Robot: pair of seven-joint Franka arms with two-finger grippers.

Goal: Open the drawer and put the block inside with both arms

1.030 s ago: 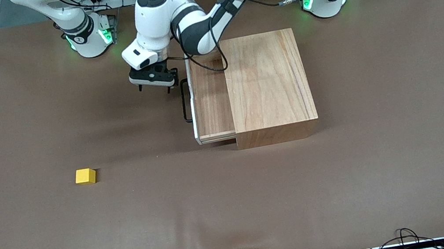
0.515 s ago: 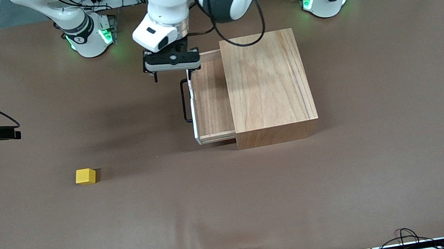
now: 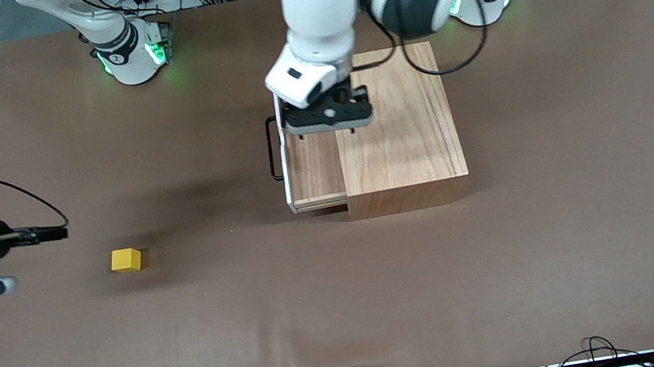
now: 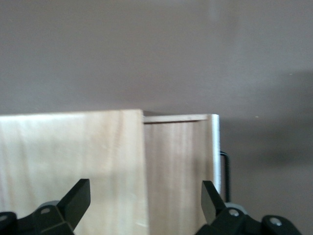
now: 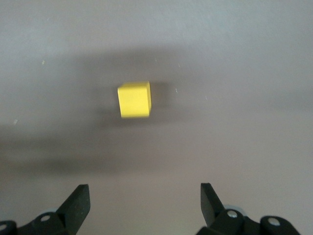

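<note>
Yellow and bright, the block [image 3: 126, 260] sits alone on the brown tabletop [image 3: 347, 311], a small clean-edged cube with no lettering on any visible face, toward the right arm's end and nearer the front camera than the wooden cabinet [image 3: 398, 133]. No writing can be read on the cabinet either, just pale wood grain. Its drawer [image 3: 312, 163] stands partly pulled out toward the right arm's end, white-edged front panel and thin black wire handle [image 3: 273, 149] showing. Over the seam between drawer and cabinet top hangs the left hand [image 3: 327, 124], fingers [image 4: 78, 198] spread wide and holding nothing. At the right arm's end, the right hand [image 5: 144, 205] hovers over bare tabletop beside the block, fingers [image 5: 209, 198] wide apart, empty, the cube well clear of them.
</note>
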